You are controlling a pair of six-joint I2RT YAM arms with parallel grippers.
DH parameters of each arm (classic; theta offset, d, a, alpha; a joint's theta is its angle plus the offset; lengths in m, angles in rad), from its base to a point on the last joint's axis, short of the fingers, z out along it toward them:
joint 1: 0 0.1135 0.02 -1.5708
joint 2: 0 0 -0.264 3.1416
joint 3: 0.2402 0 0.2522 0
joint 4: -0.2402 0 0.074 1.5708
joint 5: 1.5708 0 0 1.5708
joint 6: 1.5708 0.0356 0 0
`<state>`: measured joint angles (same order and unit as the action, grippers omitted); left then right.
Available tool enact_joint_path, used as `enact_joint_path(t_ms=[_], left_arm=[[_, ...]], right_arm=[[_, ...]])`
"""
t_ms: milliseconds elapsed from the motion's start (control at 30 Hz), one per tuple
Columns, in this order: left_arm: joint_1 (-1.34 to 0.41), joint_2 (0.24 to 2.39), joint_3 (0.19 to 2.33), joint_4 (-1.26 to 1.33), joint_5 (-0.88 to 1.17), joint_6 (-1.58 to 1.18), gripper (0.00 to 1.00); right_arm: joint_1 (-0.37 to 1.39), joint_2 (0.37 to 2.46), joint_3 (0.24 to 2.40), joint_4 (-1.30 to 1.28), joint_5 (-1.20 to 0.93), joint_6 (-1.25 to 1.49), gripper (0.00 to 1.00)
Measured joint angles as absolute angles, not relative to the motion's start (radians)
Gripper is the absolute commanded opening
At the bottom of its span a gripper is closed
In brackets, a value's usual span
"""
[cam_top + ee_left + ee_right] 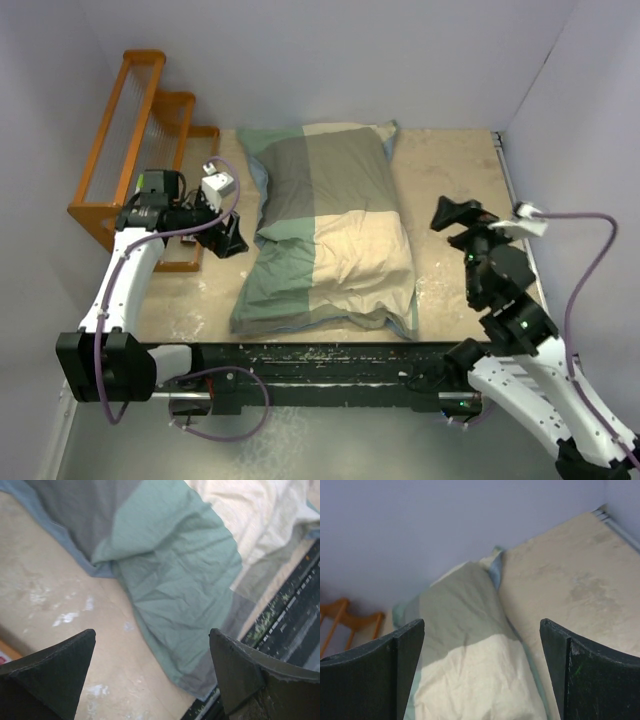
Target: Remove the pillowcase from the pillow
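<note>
Green pillowcase (300, 270) lies loose by the left end effector (232, 238). It and the right end effector (458, 222) are spread wide. Pinch only cloth.

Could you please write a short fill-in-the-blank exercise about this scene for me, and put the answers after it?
1. The left gripper and the right gripper both stand ____, holding nothing.
2. The wooden rack near the left gripper is ____ in colour.
3. The pillowcase lies ____ the two grippers on the table.
4. The pillowcase's colour block nearest the right gripper is ____.

Missing words: open; orange; between; cream.
</note>
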<state>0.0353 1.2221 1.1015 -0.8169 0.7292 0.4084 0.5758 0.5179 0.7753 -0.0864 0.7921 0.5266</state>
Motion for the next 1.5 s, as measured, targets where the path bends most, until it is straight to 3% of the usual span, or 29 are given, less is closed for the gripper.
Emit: enact_joint_path(t_ms=[300, 567, 833, 1000, 1133, 1233, 1300, 1367, 1400, 1500], left_arm=[[-0.012, 1.245, 1.105, -0.963, 0.728, 0.477, 0.99], [0.002, 1.245, 1.105, -0.94, 0.703, 0.475, 0.99], [0.184, 1.289, 1.111, -0.902, 0.706, 0.476, 0.99], [0.182, 1.29, 1.111, -0.903, 0.706, 0.483, 0.99], [0.182, 1.29, 1.111, -0.903, 0.699, 0.491, 0.99], [0.182, 1.285, 1.108, -0.902, 0.691, 0.493, 0.99], [0.182, 1.277, 1.105, -0.902, 0.687, 0.494, 0.99], [0.182, 1.269, 1.103, -0.902, 0.685, 0.494, 0.99], [0.182, 1.266, 1.103, -0.903, 0.685, 0.494, 0.99], [0.182, 1.257, 1.103, -0.903, 0.685, 0.495, 0.99]], right_arm=[[0.644, 0.934, 0.813, -0.154, 0.418, 0.49, 1.0], [0.95, 1.278, 1.031, -0.201, 0.426, 0.429, 1.0], [1.069, 1.66, 1.282, -0.219, 0.452, 0.322, 0.97], [1.074, 1.848, 1.407, -0.243, 0.45, 0.237, 0.73], [1.074, 1.968, 1.496, -0.282, 0.454, 0.189, 0.66], [1.074, 2.012, 1.521, -0.292, 0.477, 0.162, 0.52], [1.074, 2.025, 1.524, -0.297, 0.491, 0.147, 0.37], [1.074, 2.034, 1.524, -0.298, 0.512, 0.138, 0.07], [1.074, 2.036, 1.524, -0.297, 0.52, 0.133, 0.0], [1.072, 2.04, 1.528, -0.3, 0.533, 0.132, 0.0]])
